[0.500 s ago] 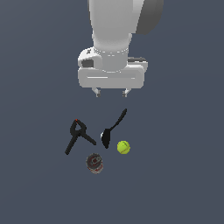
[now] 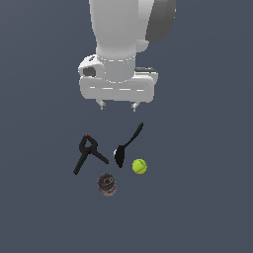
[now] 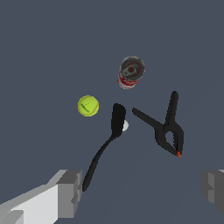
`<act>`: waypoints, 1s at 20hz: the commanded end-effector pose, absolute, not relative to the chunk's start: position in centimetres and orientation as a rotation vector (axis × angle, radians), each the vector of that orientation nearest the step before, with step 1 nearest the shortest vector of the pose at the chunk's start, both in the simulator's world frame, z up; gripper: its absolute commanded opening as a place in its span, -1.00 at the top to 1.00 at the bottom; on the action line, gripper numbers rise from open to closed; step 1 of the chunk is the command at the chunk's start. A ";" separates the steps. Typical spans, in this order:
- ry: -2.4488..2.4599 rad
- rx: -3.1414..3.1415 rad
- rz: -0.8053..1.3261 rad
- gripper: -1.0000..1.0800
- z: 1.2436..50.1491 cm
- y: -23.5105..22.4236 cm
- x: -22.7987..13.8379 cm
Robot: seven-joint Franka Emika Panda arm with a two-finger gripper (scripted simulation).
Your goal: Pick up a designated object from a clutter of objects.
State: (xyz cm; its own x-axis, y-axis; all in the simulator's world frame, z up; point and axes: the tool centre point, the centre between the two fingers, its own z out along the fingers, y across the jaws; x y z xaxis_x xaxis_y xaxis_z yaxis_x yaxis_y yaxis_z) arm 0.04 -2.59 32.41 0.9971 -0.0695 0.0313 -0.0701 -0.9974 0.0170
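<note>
The floor is a flat slate-blue sheet, plain all the way across, with five small things bunched together on it. Above them hangs the white arm, its gripper pointing straight down, well clear of everything below. The jaws stand wide apart with nothing between them (in the wrist view one grey fingertip sits at each side of the picture, far from the other).

The ball, yellow-green with a faint pale seam, lies on the exterior view's right of the bunch, on its own, touching nothing. Just beside it, toward the exterior view's left, is the bowl of the black spoon, whose long handle slants up and away toward the gripper. Further left lies the black clamp with a red tip, its handles splayed out. The dark can, red-banded in the wrist view, rests nearest the exterior camera, between clamp and ball, apart from both.
</note>
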 end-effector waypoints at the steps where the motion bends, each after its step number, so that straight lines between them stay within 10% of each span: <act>1: -0.121 3.117 0.051 -0.92 32.4 -3.1 0.0; 20: -0.397 3.106 0.038 -0.92 26.4 -0.5 3.6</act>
